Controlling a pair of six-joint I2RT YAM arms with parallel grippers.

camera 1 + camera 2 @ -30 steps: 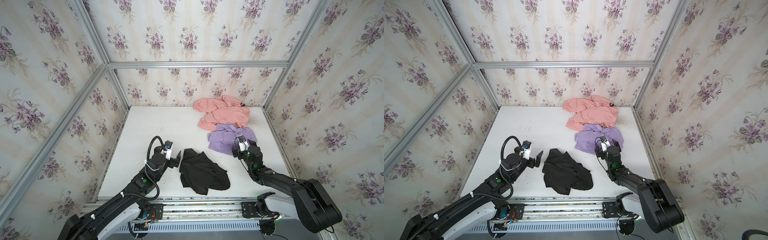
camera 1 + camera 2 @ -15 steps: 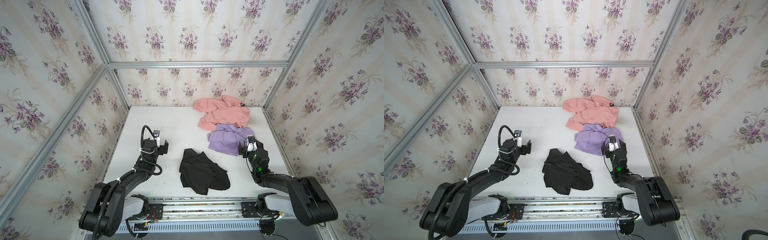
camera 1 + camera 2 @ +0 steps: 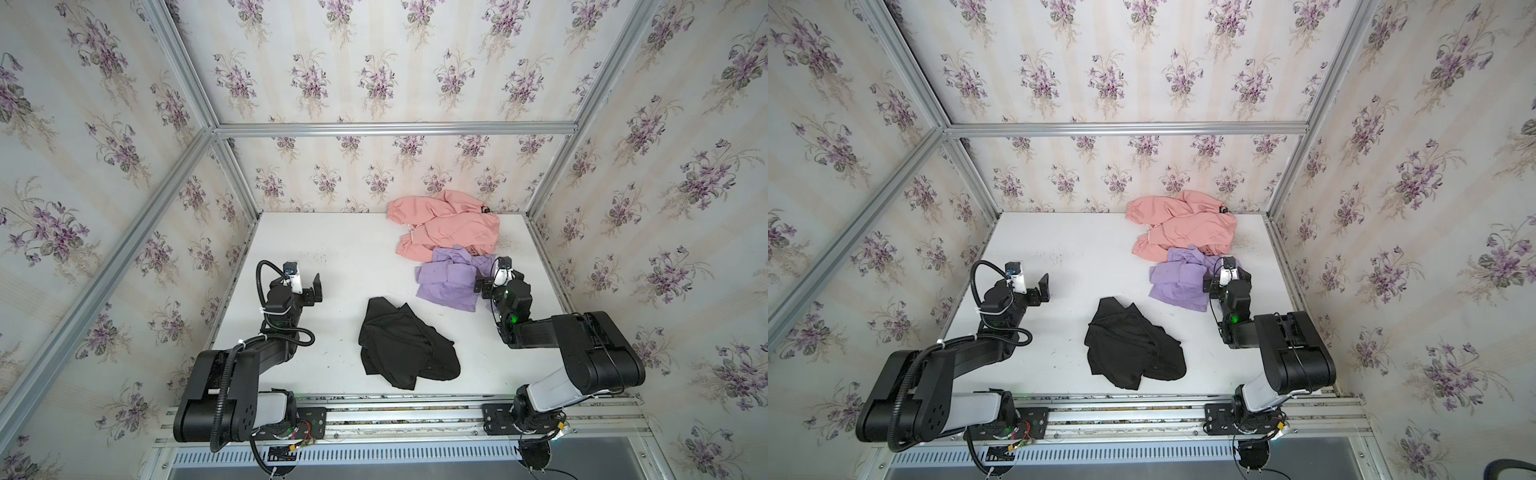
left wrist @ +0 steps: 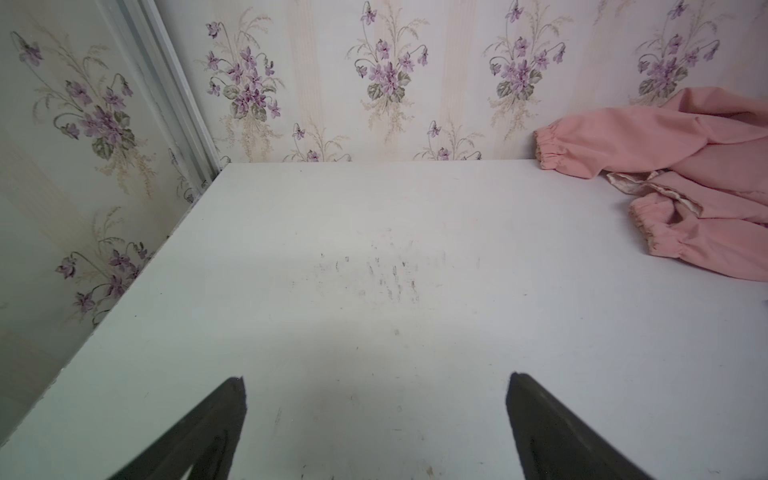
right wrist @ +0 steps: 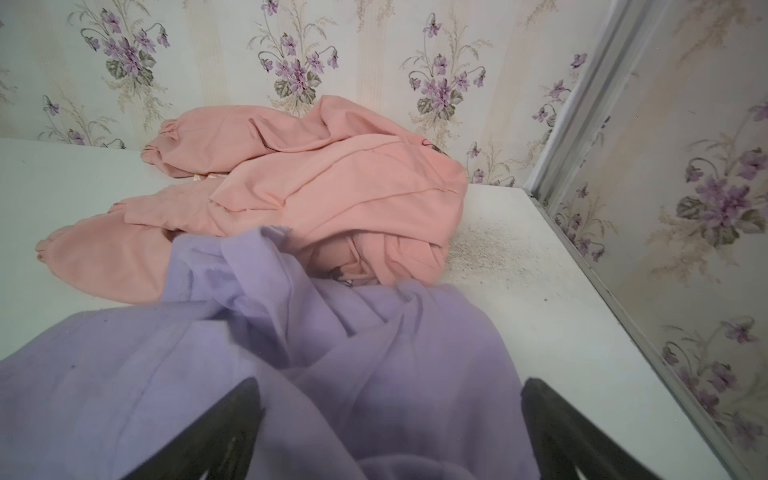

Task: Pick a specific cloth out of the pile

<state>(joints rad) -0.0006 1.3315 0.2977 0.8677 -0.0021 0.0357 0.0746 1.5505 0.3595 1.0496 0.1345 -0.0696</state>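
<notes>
Black cloth (image 3: 405, 347) lying crumpled on the white table (image 3: 332, 249), lower centre of the frame in both top views, well apart from the pile (image 3: 457, 251) at upper right, now only a salmon-pink garment (image 3: 449, 224) against the back wall and a lilac garment (image 3: 444, 284) overlapping its near edge.

Left claw (image 3: 309, 289) at centre left, jaws spread wide over bare table, gripping nothing. Right claw (image 3: 494, 282) at centre right, jaws equally wide and empty, poised at the right edge of the lilac garment, with lilac fabric showing through the gap between its jaws in the right wrist view.

Chief hazard, on this evidence: closing the right claw in place and so lifting the lilac garment instead of the black one.

Second hazard: no sight of the black fabric in either wrist view, leaving any reach toward it guided from above alone and apt to miss a graspable fold.

Also possible: pinching just the top layer of so loose a heap and losing the rest on the lift, or dragging the fabric over the near table edge onto the metal rail (image 3: 395, 415) at the bottom of the frame.
</notes>
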